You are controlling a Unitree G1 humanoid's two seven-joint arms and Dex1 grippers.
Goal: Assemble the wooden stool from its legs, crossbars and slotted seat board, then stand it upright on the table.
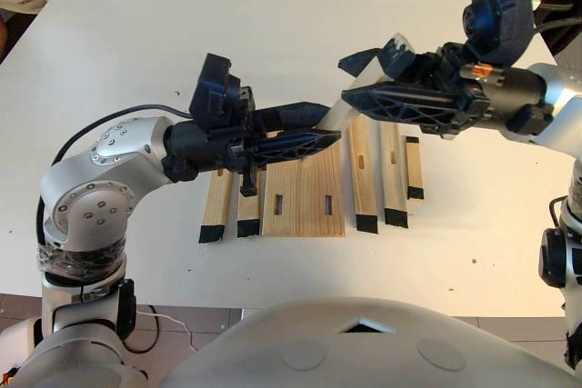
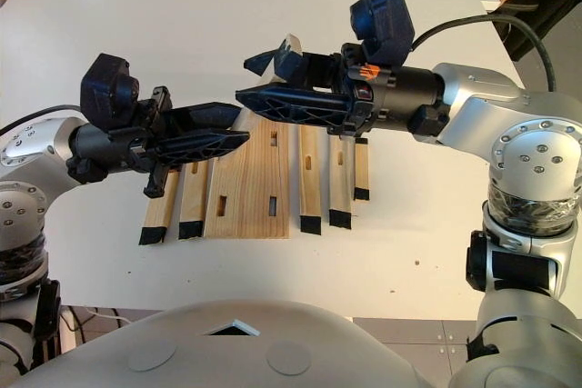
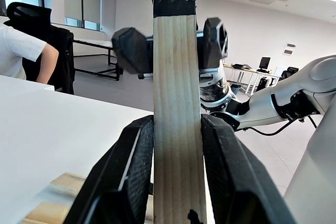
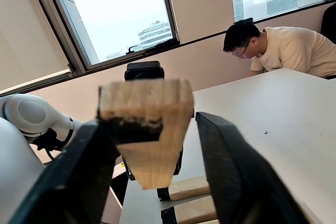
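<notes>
On the white table (image 1: pixel 118 88), a left pair of bars (image 1: pixel 215 211) lay flat at the start of the row. Next came the slotted seat board (image 1: pixel 300 195), then three more bars (image 1: pixel 392 179), all with their long axes pointing away from the robot.

Above the board, the left gripper (image 1: pixel 333 124) was clenched on a leg (image 3: pixel 176 103), its two pads pressed against the leg's opposite sides. The leg was held clear of the table. Its long axis ran from the left gripper up and to the right, and its black-taped end sat inside the right gripper (image 4: pixel 151 129).

The right gripper was not yet clamping that end, only standing around it.

The left forearm reached in roughly level from the left with the elbow bent. The right forearm came across from the right, a little higher. The two grippers pointed at each other and nearly met over the board's far edge.

The next move probably turns on which gripper keeps the leg, as the board lay straight below it, nearer the left arm.
</notes>
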